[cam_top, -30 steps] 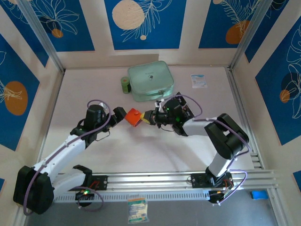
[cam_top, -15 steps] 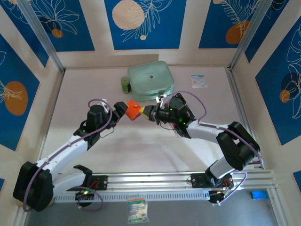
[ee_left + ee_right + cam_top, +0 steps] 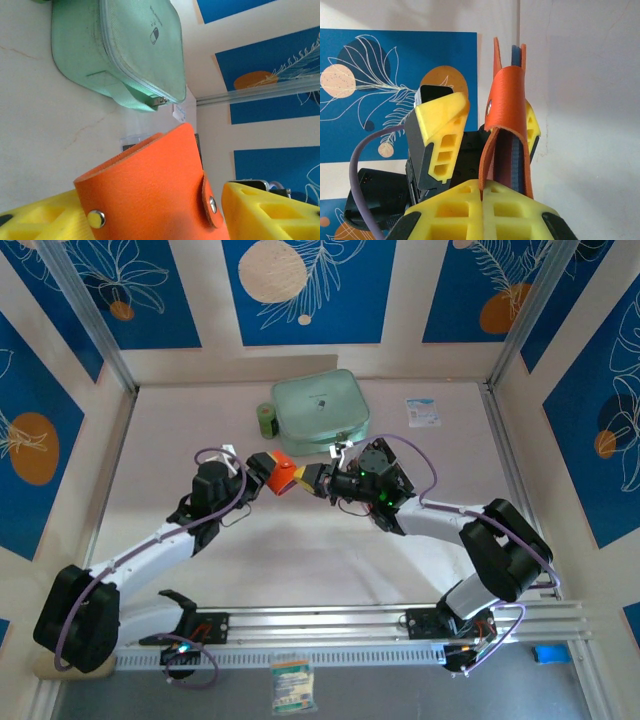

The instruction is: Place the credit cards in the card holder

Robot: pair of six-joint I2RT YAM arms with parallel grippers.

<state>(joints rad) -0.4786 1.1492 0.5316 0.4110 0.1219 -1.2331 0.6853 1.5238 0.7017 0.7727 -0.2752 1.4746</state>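
Two snaps (image 3: 96, 218) show on the card holder (image 3: 150, 185), left wrist view.

A small orange leather fold-over wallet (image 3: 150, 185) with two metal snap studs sits at 6 o'clock, between the left gripper's (image 3: 152, 225) yellow ribbed plastic fingers (image 3: 267, 210), which flank it at 7 and 4 o'clock. A large mint-green zip case (image 3: 125, 45) lies on the pale table (image 3: 45, 135) at 11 o'clock.

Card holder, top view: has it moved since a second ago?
Yes. The card holder, pinched by the right gripper, has shifted toward the far side of the table, closer to the mint-green case.
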